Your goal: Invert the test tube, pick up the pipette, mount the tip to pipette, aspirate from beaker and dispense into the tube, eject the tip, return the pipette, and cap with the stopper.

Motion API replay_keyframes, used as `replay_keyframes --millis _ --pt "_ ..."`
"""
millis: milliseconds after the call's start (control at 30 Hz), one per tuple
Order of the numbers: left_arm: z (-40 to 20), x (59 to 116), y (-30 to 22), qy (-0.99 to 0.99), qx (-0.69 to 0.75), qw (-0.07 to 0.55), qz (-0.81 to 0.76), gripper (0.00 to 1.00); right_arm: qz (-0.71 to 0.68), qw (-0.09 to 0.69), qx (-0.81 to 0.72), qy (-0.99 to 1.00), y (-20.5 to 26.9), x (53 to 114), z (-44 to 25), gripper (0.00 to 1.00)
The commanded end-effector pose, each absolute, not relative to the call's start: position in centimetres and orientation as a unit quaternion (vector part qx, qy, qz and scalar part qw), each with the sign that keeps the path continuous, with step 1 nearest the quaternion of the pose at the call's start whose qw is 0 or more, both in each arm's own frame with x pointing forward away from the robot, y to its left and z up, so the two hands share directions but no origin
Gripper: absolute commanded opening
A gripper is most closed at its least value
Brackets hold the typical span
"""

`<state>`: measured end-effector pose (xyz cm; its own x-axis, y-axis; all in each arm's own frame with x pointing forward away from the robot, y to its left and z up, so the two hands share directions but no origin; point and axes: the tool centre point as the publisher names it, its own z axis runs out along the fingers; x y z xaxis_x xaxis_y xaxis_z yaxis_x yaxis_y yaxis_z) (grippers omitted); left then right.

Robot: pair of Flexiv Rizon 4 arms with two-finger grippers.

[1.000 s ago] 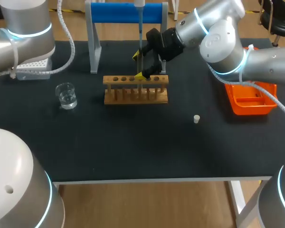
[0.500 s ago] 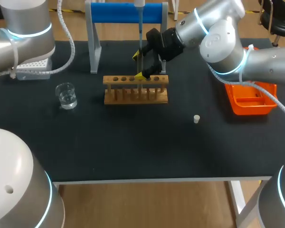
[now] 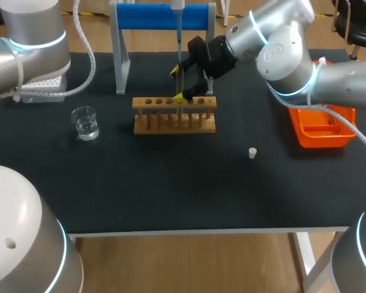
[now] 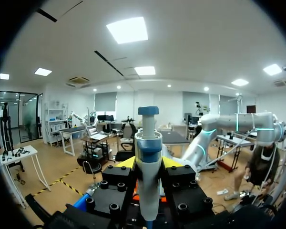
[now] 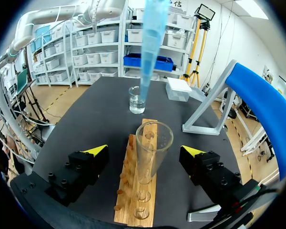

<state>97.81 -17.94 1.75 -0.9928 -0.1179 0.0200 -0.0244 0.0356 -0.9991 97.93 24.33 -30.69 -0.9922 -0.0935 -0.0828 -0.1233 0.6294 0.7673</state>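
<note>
Overhead, pipette tip [image 5: 148,47] above rim of test tube [image 5: 150,167].

the table [image 3: 171,189] is black, the rack [image 3: 174,129] pale wood, the bin [image 3: 320,127] bright orange and the stopper [image 3: 252,153] white. the pipette [image 4: 148,157] is white with blue bands, its tip [image 5: 150,43] a see-through pale blue, while the test tube [image 5: 151,152] and beaker [image 3: 85,122] are clear. the right gripper [image 5: 144,151] is black with yellow tips, and the stand [image 3: 161,16] has a blue bar on grey legs.
</note>
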Motion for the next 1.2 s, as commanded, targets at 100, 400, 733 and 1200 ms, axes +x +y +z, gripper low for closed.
replay_keyframes --millis 100,400,733,1200 --pt "1.3 98.3 -18.1 0.716 -0.048 0.030 -0.696 0.00 0.425 0.017 -0.060 0.903 24.3 97.9 -30.6 1.00" --pt "0.6 98.4 -18.0 0.713 -0.056 0.025 -0.698 0.00 0.425 0.017 -0.060 0.903 24.3 97.9 -30.6 1.00" --pt "-0.1 98.5 -17.8 0.714 -0.063 0.024 -0.697 0.00 0.425 0.017 -0.060 0.903 24.3 97.9 -30.6 1.00" --pt "-0.8 98.6 -17.7 0.713 -0.064 0.026 -0.698 0.00 0.425 0.017 -0.060 0.903 24.3 97.9 -30.6 1.00"
